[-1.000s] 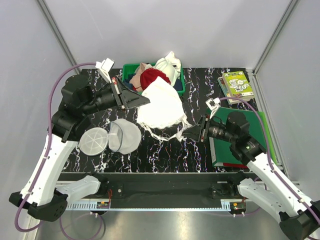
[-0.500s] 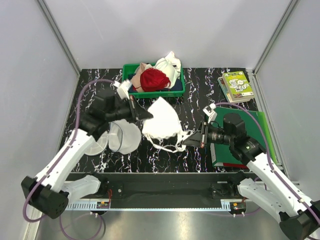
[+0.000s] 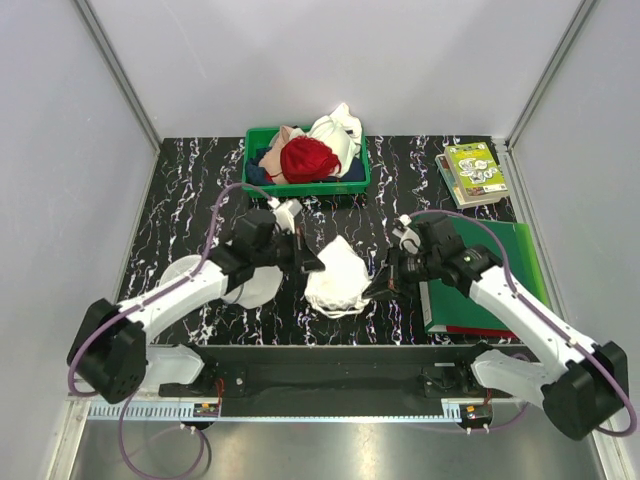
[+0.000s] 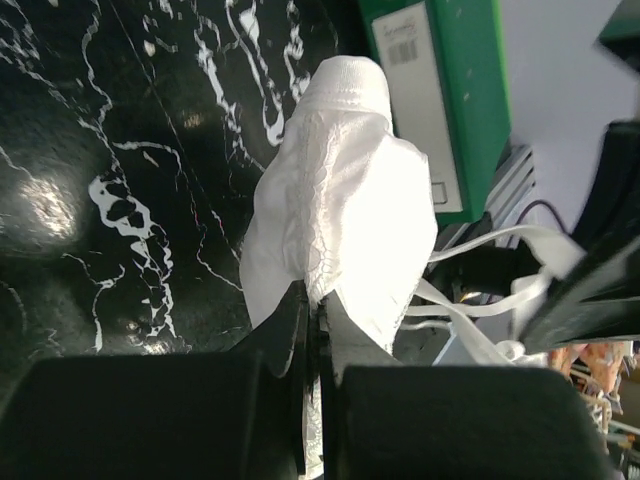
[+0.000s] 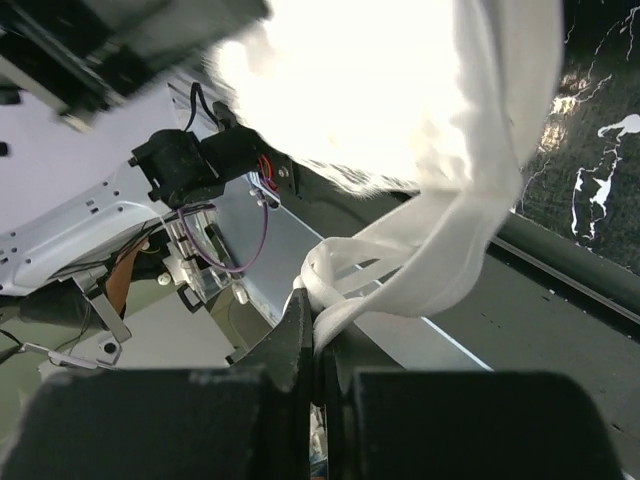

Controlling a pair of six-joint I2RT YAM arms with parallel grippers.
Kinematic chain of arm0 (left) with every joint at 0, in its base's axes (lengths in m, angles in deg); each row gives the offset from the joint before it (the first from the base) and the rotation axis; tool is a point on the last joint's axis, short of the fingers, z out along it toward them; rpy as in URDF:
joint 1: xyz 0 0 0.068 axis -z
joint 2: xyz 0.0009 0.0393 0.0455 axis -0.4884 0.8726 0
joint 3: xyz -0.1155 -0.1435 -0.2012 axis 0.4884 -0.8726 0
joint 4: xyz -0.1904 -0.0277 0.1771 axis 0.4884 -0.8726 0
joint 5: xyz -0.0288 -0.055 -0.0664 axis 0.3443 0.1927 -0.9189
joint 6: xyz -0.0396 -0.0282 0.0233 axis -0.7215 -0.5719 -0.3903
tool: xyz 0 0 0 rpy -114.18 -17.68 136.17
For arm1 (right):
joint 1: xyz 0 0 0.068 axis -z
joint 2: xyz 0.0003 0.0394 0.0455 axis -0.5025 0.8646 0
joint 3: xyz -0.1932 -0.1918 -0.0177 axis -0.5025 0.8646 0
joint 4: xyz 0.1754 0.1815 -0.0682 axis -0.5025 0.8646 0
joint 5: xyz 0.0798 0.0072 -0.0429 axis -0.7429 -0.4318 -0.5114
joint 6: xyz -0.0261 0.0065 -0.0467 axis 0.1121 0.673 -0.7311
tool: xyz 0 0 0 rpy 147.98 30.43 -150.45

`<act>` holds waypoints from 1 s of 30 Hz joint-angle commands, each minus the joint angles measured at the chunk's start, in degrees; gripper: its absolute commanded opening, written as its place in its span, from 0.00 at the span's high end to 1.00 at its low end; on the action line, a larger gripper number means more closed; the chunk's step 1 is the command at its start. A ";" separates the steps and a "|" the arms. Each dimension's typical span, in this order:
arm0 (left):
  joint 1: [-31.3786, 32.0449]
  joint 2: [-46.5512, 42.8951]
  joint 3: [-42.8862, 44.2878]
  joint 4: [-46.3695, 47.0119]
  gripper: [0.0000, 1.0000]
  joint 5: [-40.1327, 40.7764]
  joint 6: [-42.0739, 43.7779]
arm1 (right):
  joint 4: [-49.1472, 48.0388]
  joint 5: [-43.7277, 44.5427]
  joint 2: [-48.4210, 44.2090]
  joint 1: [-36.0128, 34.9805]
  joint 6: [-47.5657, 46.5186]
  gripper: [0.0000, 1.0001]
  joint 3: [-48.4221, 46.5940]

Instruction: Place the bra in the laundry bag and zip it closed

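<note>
Both arms share one load, the bra (image 3: 338, 275), near the front middle of the table (image 3: 200, 180).

- Left gripper (image 3: 316, 266): jaws pinched tight on the lace edge of a cup. In its wrist view the cup bulges away from the fingertips.
- Right gripper (image 3: 372, 292): jaws clamped on the bunched straps (image 5: 400, 270), which run up to the cup.
- Likely reason for the two-point hold: it gathers the garment into a compact bundle and keeps the loops from trailing.
- Cannot tell whether the bundle's underside touches the table.
- The laundry bag (image 3: 262, 290) lies open to the left, partly under the left arm (image 3: 190, 292). The bra sits just beside it, not inside.
</note>
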State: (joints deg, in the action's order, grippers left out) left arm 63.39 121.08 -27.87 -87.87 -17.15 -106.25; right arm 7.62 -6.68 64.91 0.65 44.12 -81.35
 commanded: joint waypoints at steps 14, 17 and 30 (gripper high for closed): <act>4.87 15.24 -2.90 16.30 1.00 -2.27 -2.28 | 0.39 6.57 32.19 -0.19 -5.46 1.00 -16.63; 4.78 15.51 -2.99 16.04 0.85 -3.51 -1.50 | -0.14 6.40 35.00 -0.19 -6.17 1.00 -17.16; 6.36 16.03 -2.99 19.73 0.19 -8.96 0.35 | -4.45 1.22 37.20 -0.19 -2.22 1.00 -14.18</act>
State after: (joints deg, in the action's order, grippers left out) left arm 68.37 135.97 -33.14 -72.59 -23.51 -107.40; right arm 6.20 -2.79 102.04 0.65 39.88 -95.90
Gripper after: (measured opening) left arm 0.803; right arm 0.028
